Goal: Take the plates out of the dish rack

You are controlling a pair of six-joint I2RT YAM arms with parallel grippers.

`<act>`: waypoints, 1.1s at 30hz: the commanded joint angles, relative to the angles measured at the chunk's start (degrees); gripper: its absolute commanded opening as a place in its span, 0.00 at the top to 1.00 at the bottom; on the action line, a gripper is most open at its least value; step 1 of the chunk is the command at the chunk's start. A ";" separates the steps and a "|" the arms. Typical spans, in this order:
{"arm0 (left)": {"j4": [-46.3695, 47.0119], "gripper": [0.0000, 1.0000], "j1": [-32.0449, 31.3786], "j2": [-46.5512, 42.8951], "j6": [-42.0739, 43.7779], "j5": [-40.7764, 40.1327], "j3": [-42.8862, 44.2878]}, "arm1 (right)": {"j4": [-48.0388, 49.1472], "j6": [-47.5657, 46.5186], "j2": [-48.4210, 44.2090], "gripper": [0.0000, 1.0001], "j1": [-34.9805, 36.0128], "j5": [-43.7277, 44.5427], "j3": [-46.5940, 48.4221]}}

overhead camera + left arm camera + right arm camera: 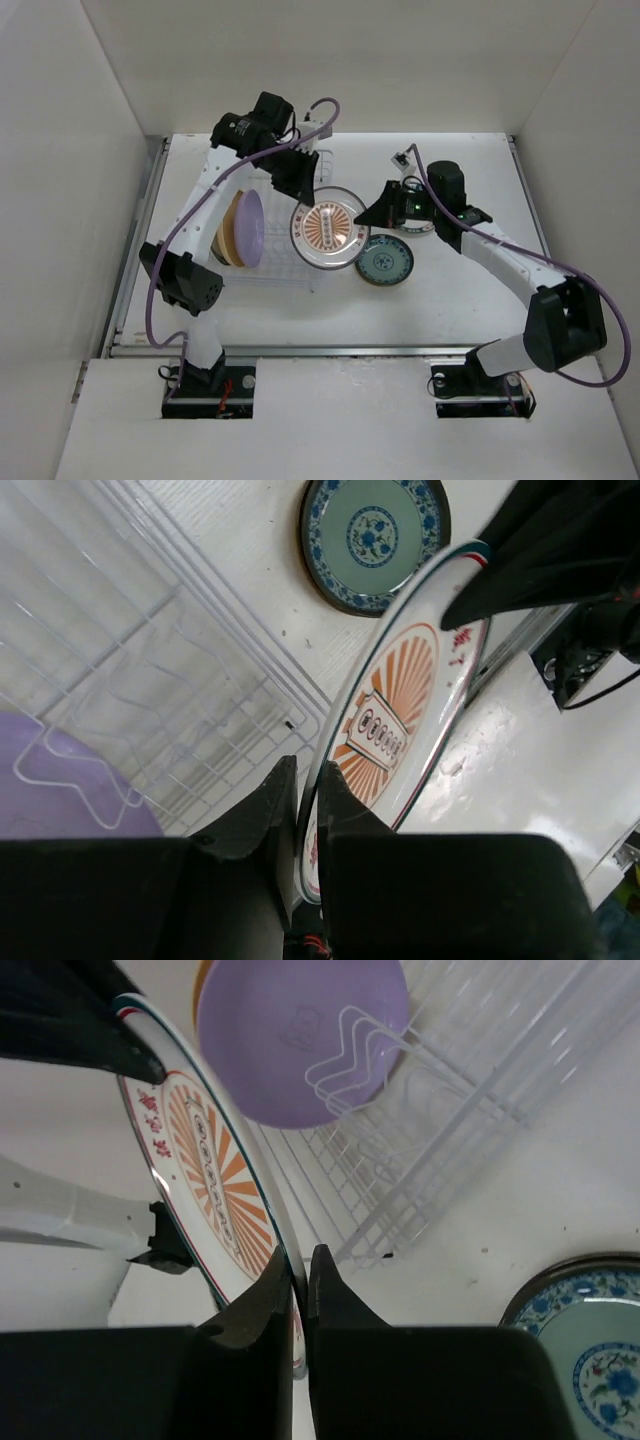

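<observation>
- At the far left of the overhead view, a tan plate (229, 228) stands on edge in the rack (283, 262), close to its left end.
- A lavender plate (250, 228) stands on edge just to the right of the tan one. The two are so close that I cannot tell whether they touch. On the right wrist camera, a bent wire divider of the rack crosses its face.
- The left gripper (307, 785) reaches in over the back of the rack. On its own camera, its fingers are pressed together on the rim of the orange-and-white plate (328, 233), with the plate's edge running up between them.
- The orange-and-white plate is at the rack's right end, between the two grippers. It is tilted, with its sunburst face turned up towards the overhead camera. I cannot tell whether its lower edge touches the rack wires.
- The right gripper (300, 1260) comes in from the right and pinches the opposite side of that rim. Its fingers are nearly together, with only the thin plate edge between them.
- A blue patterned plate (386, 261) lies flat on the white table (460, 300), just right of the rack. From above, the held plate's lower right edge overlaps it.
</observation>
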 commanded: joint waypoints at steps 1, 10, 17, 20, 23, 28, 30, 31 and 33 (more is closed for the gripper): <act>1.94 1.00 -0.22 -0.86 -1.09 4.16 0.36 | 6.16 2.41 0.42 1.00 1.05 2.01 1.17; 5.02 0.00 -0.22 -0.24 -5.48 -23.64 2.10 | 0.82 6.37 0.67 1.00 -0.35 12.73 3.54; 1.60 0.00 -0.22 0.99 -6.38 -52.33 4.75 | -8.15 11.02 1.91 1.00 -8.17 25.29 5.39; -2.52 0.00 -0.22 2.83 -6.37 -56.40 3.79 | -13.69 12.78 1.30 1.00 -11.78 32.94 4.70; -3.77 0.04 -0.22 2.83 -5.75 -59.66 0.98 | -14.92 14.27 -0.11 1.00 -14.15 38.57 1.36; -5.18 0.18 -0.22 2.83 -5.75 -62.73 -4.73 | -15.46 15.69 -0.63 1.00 -16.27 44.12 -1.37; -5.18 0.23 -0.22 2.83 -5.75 -62.74 -6.67 | -14.93 15.69 0.32 1.00 -17.93 44.12 -1.90; -4.66 0.26 -0.22 2.31 -5.75 -63.44 -8.24 | -14.32 15.69 1.03 1.00 -17.94 44.12 -1.90; -4.65 0.29 -0.22 2.31 -5.75 -63.97 -9.31 | -13.09 15.69 2.78 1.00 -19.25 44.12 -1.90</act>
